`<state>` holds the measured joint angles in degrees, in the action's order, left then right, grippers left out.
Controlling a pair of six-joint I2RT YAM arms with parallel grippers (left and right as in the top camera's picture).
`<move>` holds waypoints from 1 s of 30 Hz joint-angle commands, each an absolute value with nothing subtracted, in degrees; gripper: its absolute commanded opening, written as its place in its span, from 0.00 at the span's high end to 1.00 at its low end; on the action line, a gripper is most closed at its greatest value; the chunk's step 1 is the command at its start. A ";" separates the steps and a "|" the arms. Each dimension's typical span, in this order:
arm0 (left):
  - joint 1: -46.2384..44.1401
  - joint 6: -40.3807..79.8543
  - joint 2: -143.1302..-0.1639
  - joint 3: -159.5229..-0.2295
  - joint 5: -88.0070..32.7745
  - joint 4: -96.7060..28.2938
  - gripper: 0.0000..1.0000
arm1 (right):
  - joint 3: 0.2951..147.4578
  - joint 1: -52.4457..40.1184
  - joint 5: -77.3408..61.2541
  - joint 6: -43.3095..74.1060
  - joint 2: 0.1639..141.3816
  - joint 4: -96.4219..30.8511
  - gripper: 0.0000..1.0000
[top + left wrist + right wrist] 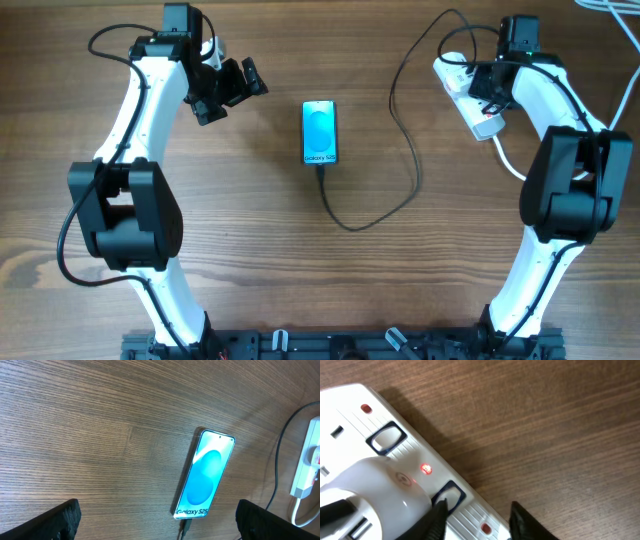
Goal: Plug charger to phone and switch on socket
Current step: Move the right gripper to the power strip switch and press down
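The phone (pixel 320 132) lies flat at the table's middle with its cyan screen lit, also in the left wrist view (pixel 205 475). The charger's thin black cable (pixel 350 226) has its plug (pixel 185 527) in the phone's near end and loops right and back to the socket (pixel 470 95). The socket (pixel 350 420) shows a lit red lamp (pixel 425 469) beside a white adapter (pixel 375 490). My right gripper (pixel 479 505) is open over the strip's edge, with one fingertip (pixel 440 510) at a rocker switch (pixel 451 491). My left gripper (pixel 157 510) stands wide open, left of the phone (pixel 232 92), holding nothing.
A thick white cord (pixel 505 155) leaves the socket's near end and curves under the right arm. More white cord (pixel 615 15) runs off the far right corner. Both arm bases sit along the table's front edge (pixel 330 345).
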<state>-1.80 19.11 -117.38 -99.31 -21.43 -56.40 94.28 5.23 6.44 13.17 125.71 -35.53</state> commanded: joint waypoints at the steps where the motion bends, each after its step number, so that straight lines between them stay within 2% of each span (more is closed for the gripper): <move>1: -1.80 18.24 -116.03 -99.22 -20.91 -56.40 0.00 | 94.06 4.36 2.44 8.19 127.50 -39.03 0.51; 3: -1.80 18.24 -116.03 -99.22 -20.91 -56.40 0.00 | 94.06 4.36 2.44 4.82 127.50 -40.42 0.45; 6: -1.80 18.22 -116.03 -99.22 -20.91 -56.40 0.00 | 94.11 4.36 2.85 0.95 127.15 -41.43 0.30; 9: -1.80 18.22 -116.03 -99.22 -20.91 -56.40 0.00 | 94.17 4.36 2.94 -3.90 126.56 -41.10 0.21; 12: -1.80 18.22 -116.03 -99.22 -20.91 -56.40 0.00 | 94.17 4.36 2.92 -10.39 126.54 -40.53 0.04; 13: -1.80 18.24 -116.03 -99.22 -20.91 -56.40 0.00 | 94.17 4.38 3.14 -11.64 126.54 -40.36 0.02; 22: -1.80 18.22 -116.03 -99.22 -20.91 -56.40 0.00 | 94.17 6.63 6.66 -1.85 126.54 -37.30 0.00; 25: -1.80 18.24 -116.03 -99.22 -20.91 -56.40 0.00 | 94.11 8.25 3.51 2.72 126.54 -36.73 0.00; 28: -1.80 18.24 -116.03 -99.22 -20.91 -56.40 0.00 | 94.06 8.54 -7.84 -8.78 126.54 -34.92 0.00; 30: -1.80 18.24 -116.03 -99.22 -20.91 -56.40 0.00 | 94.06 8.51 -8.97 -14.52 126.54 -35.24 0.00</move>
<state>-1.80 19.14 -117.38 -99.31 -21.23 -56.40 94.63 9.54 -0.51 -5.72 125.43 -35.75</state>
